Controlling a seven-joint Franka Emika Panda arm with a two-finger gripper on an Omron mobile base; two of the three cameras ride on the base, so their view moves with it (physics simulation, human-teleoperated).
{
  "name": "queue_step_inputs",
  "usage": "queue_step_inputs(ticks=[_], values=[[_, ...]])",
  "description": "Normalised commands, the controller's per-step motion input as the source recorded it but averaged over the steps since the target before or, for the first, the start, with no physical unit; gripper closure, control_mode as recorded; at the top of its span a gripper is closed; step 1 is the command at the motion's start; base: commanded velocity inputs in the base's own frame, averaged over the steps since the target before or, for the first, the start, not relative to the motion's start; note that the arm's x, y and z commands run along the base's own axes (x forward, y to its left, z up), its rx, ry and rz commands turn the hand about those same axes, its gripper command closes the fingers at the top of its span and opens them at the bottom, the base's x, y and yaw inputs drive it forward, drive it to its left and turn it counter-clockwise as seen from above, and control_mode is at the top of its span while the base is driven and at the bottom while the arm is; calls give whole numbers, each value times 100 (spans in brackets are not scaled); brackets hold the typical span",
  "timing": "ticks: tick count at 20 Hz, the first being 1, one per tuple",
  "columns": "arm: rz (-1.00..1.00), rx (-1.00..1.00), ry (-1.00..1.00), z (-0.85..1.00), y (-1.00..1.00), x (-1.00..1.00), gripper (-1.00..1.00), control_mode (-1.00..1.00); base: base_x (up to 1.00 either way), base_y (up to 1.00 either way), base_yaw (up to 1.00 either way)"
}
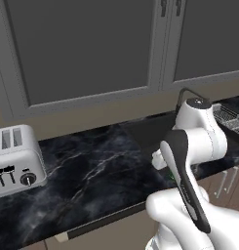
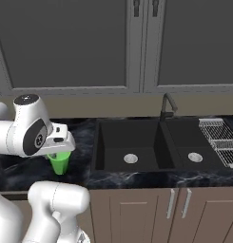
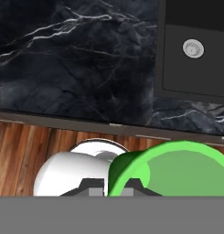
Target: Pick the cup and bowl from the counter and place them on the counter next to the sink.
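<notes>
Small bright green tapered cup (image 2: pixel 59 162): hanging upright, clenched in claw (image 2: pixel 58 153), over glossy black marble tabletop (image 2: pixel 82 166) beside black basin sink (image 2: pixel 132 142).

open black counter (image 1: pixel 91 161) between toaster (image 1: pixel 13 158) and sink (image 2: pixel 156 144), faucet (image 2: pixel 168 107) rising behind basin

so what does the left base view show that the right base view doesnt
Left base view alone: a silver toaster at the far left of the counter.

Right base view alone: both sink basins with their drains and the green cup beneath the gripper, beside the sink's left edge.

Both: the black marbled counter, the dark faucet, the wire rack, grey wall cabinets and the white arm.
</notes>
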Motion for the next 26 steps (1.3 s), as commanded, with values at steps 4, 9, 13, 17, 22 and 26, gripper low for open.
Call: queue_step_inputs(ticks=[4, 9, 13, 17, 22, 26], values=[[0, 0, 3, -3, 0, 29, 100, -100, 0, 0, 0], [1, 0, 12, -1, 3, 100, 100, -100, 0, 0, 0], [1, 0, 5, -1, 2, 100, 100, -100, 0, 0, 0], [0, 0, 0, 0, 0, 82, 100, -100, 0, 0, 0], [0, 0, 0, -26, 3, 75, 100, -100, 0, 0, 0], [0, 0, 2, -34, 14, 75, 100, -100, 0, 0, 0]])
